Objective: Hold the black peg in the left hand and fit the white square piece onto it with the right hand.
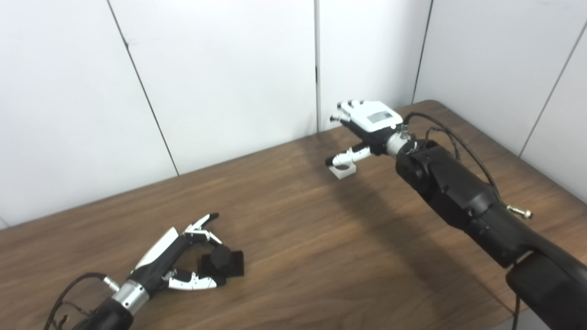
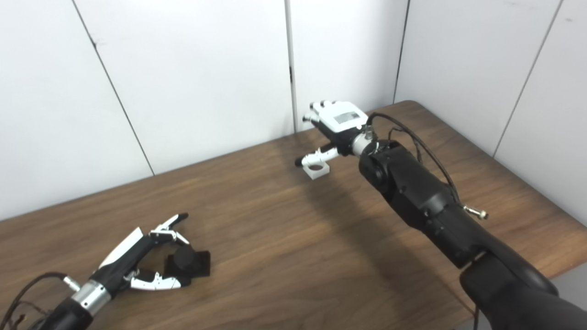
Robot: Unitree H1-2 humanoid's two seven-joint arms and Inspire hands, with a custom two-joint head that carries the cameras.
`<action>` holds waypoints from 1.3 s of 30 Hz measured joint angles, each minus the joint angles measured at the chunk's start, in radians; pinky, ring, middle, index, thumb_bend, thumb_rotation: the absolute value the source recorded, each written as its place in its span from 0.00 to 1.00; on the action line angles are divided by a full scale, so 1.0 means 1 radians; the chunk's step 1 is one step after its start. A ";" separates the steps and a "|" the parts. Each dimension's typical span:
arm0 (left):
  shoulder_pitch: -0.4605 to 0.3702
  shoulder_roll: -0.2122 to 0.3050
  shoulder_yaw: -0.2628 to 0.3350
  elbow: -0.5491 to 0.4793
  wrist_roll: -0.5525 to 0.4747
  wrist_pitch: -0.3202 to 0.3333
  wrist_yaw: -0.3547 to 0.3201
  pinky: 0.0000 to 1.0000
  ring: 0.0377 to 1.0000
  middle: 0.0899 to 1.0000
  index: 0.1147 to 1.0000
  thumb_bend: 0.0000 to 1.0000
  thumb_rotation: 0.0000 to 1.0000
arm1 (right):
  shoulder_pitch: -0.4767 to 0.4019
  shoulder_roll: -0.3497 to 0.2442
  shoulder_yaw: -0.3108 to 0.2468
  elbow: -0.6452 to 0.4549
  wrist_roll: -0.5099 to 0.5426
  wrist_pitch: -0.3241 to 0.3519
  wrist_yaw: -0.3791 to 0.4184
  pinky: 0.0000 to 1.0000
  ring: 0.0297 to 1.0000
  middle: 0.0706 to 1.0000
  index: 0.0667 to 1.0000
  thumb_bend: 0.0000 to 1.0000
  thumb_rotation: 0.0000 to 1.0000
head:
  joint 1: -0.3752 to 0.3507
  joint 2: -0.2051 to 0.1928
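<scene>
Left hand (image 1: 183, 261) spread around black peg (image 1: 221, 262); right hand (image 1: 367, 123) over white square piece (image 1: 342, 170), grip unclear; no legible writing.

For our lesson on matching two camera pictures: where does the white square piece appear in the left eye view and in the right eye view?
Left eye view: white square piece sits right of centre, upper half, under the right hand.
Right eye view: white square piece sits near centre, upper half.
Shared landmark: the vertical wall seam directly behind it.

Peg (image 1: 221, 262) near-left on table (image 1: 293, 238); square piece (image 1: 342, 170) far, right of centre.
</scene>
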 measured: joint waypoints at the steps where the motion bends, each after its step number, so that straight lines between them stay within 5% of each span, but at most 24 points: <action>1: 0.000 0.000 0.000 0.000 0.000 0.000 0.000 1.00 1.00 1.00 0.42 0.52 0.08 | -0.015 -0.002 0.013 0.022 -0.006 0.000 0.022 1.00 1.00 1.00 0.97 0.87 0.89 | 0.000 0.000; 9: 0.001 0.000 0.001 -0.003 -0.001 0.000 0.000 1.00 1.00 1.00 0.42 0.52 0.08 | -0.094 -0.007 0.075 0.132 -0.019 0.011 0.164 1.00 1.00 1.00 0.99 0.91 0.89 | 0.014 0.003; 20: 0.015 0.006 0.009 -0.027 0.000 0.013 0.000 1.00 1.00 1.00 0.42 0.52 0.08 | -0.112 -0.008 0.098 0.209 0.010 0.004 0.222 1.00 1.00 1.00 0.99 1.00 0.81 | 0.026 0.008; 39: 0.029 0.009 0.011 -0.062 0.000 0.043 -0.002 1.00 1.00 1.00 0.42 0.52 0.08 | -0.109 -0.011 0.104 0.247 0.038 -0.039 0.179 1.00 1.00 1.00 0.91 0.95 0.64 | 0.054 0.025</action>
